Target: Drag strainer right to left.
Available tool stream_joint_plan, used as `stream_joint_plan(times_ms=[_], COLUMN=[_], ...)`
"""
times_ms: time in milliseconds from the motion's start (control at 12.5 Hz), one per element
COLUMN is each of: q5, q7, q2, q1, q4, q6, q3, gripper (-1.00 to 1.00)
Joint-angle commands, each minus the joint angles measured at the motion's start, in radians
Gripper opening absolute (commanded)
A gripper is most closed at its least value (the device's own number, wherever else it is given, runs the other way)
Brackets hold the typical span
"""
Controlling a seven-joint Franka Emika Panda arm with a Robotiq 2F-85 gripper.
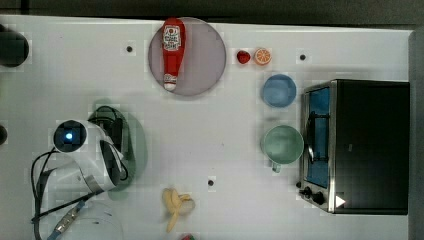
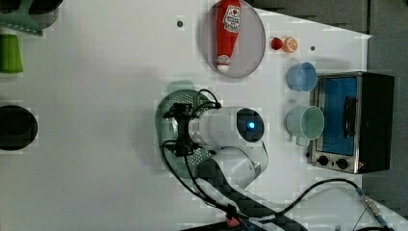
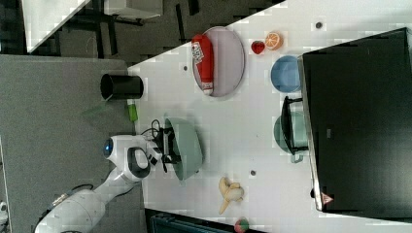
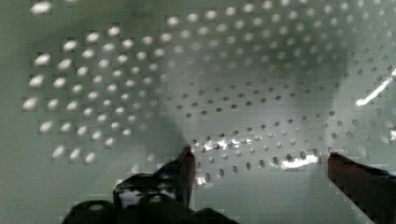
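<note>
The strainer (image 1: 138, 146) is a pale mint-green oval basket lying in the top view's left half, mostly covered by the arm. In the left view the strainer (image 2: 165, 111) sits under the wrist, and my gripper (image 2: 180, 130) points down into its bowl. The right view shows the strainer (image 3: 190, 145) with my gripper (image 3: 168, 145) reaching in over its rim. In the wrist view the perforated floor of the strainer (image 4: 210, 70) lies close behind my gripper (image 4: 260, 156). The gripper is open, its fingers wide apart with nothing between them.
A ketchup bottle (image 1: 172, 52) lies on a grey plate (image 1: 205, 60). A blue bowl (image 1: 278, 90), a green cup (image 1: 282, 144) and a toaster oven (image 1: 360, 145) stand at the top view's right. A banana (image 1: 176, 204) lies near the bottom edge.
</note>
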Motion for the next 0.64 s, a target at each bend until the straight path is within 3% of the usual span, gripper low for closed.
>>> stream_joint_plan(times_ms=[80, 640], q5=[-0.019, -0.013], q7=[0.099, 0.104], q2=[-0.003, 0.045], q1=[0.045, 0.088], q4=[0.057, 0.134], q6=[0.01, 0.008], q3=[0.032, 0.032], gripper=[1.0, 1.0])
